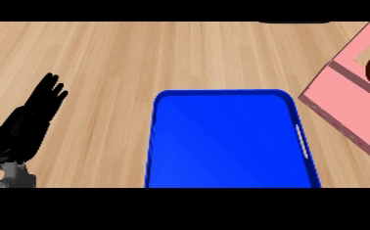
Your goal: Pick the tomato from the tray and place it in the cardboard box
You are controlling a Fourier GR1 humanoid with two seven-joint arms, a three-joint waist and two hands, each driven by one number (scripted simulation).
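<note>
The blue tray (230, 141) lies on the wooden counter (145, 57), in the lower middle of the head view, toward 6 o'clock from the centre. Its inner surface is bare blue; I cannot see the tomato on it or anywhere else in the view.

The pink box (345, 102) stands at 3 o'clock, just beside the tray's upper right corner, and the view's right edge cuts it off. A small dark shape (367, 70) shows at its inside near the edge; what it is I cannot tell.

The left hand (33, 116) is at 8 o'clock, near the left edge, well apart from the tray. Its fingers are straight and point up; it is released and grasps nothing. The right hand does not show in the view.
</note>
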